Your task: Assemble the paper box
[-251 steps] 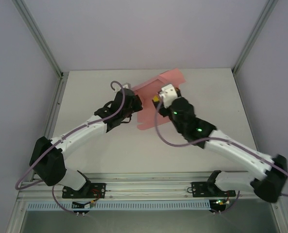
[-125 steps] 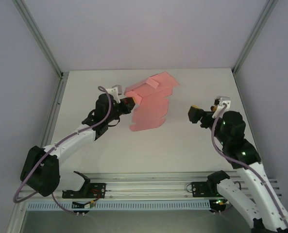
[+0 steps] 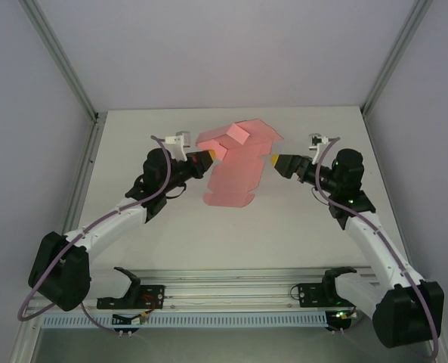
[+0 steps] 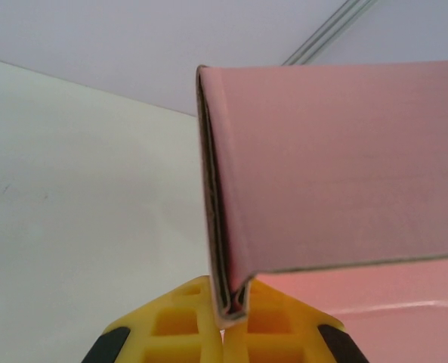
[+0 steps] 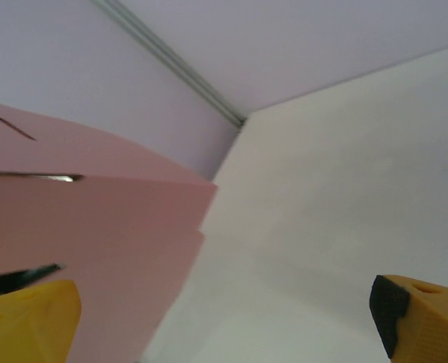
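The pink paper box [image 3: 235, 175] is a partly folded card sheet in the middle of the table, with raised folds at its far end [image 3: 233, 136]. My left gripper [image 3: 208, 156] is shut on a doubled fold at the sheet's left edge. In the left wrist view the yellow fingertips [image 4: 230, 321] pinch that fold, and a pink panel [image 4: 337, 166] rises above them. My right gripper [image 3: 279, 163] stands open at the sheet's right edge. In the right wrist view the gripper [image 5: 224, 333] has the pink card [image 5: 88, 227] reaching past its left finger [image 5: 27, 321], apart from the right finger [image 5: 424, 321].
The white table [image 3: 156, 242] is enclosed by pale walls and aluminium frame posts [image 3: 61, 60] at the back corners. A metal rail [image 3: 231, 283] carrying both arm bases runs along the near edge.
My right gripper let go of the sheet, opened, swung out right, then came back to the sheet's right edge. My left arm rose slightly, holding the fold; the sheet shifted with it.
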